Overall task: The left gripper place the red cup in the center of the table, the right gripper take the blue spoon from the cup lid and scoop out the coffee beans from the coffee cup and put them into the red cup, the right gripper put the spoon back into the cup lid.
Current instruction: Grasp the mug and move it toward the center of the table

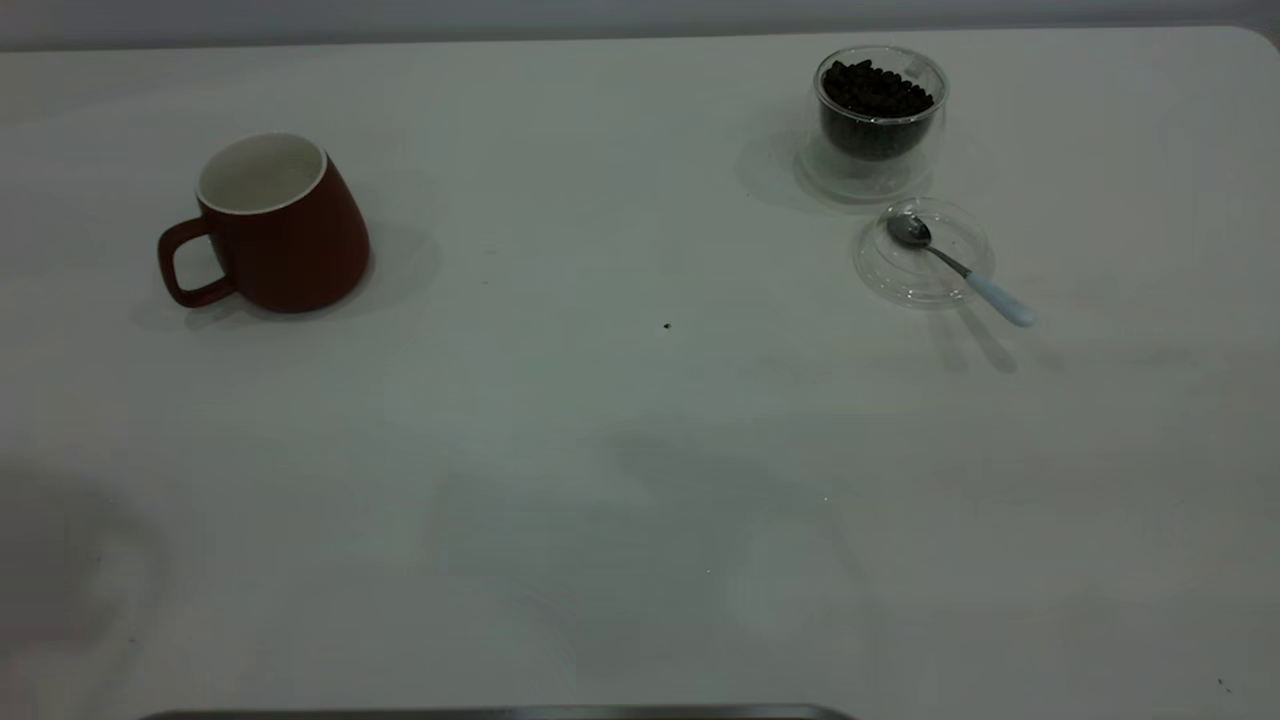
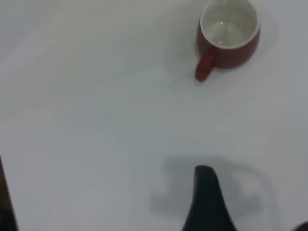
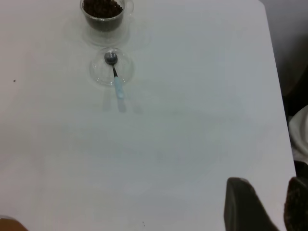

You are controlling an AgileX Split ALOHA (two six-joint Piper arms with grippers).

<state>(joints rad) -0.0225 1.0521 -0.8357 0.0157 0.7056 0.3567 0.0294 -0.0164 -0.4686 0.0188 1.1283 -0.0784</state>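
On the left side of the exterior view stands one dark red ceramic mug [image 1: 283, 230] with a white inside and a loop handle; it is upright and empty, and the handle points to the lower left of the frame. At the upper right stands one short clear double-walled glass cup [image 1: 877, 120], and inside it is one heap of dark roasted coffee beans [image 1: 876, 92]. Just below this cup, nearly touching it, lies one small round clear lid [image 1: 922, 252]. One teaspoon with a metal bowl and pale blue handle [image 1: 958, 266] rests in the lid; its bowl is inside and its handle goes over the rim to the lower right.

All things stand on one large plain white desk [image 1: 600, 480] with rounded corners. One tiny dark speck [image 1: 667, 325] lies near the middle of the desk. A grey wall strip is behind the far edge.

The left gripper [image 2: 250, 211] hovers over bare desk, well apart from the mug, its fingers spread wide and holding nothing. The right gripper [image 3: 269, 204] is near the desk edge, far from the lid, with a gap between its fingers and empty.
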